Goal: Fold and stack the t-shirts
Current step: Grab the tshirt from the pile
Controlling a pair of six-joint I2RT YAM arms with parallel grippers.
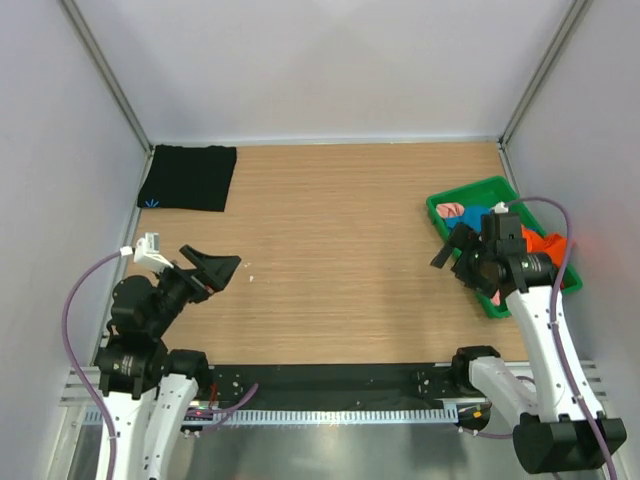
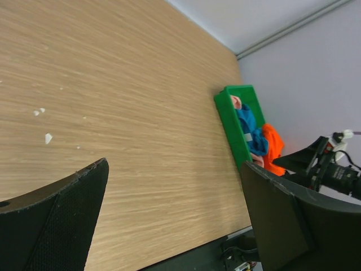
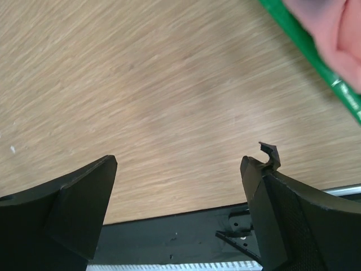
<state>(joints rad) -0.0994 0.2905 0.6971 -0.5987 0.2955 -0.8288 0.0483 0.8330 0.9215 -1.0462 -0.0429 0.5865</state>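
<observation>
Top external shows black t-shirt (image 1: pixel 187 178) folded rectangular on woodgrain table (image 1: pixel 330 250).

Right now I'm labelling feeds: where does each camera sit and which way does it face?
Top external: above, behind the bases, facing down; shows table, left gripper, right gripper, black shirt, tray.
Left wrist: low over the table, facing the tray; shows own open fingers, right gripper.
Right wrist: facing down beside the tray rim; shows own open fingers, pink shirt.
Shared: tray in all three.
</observation>
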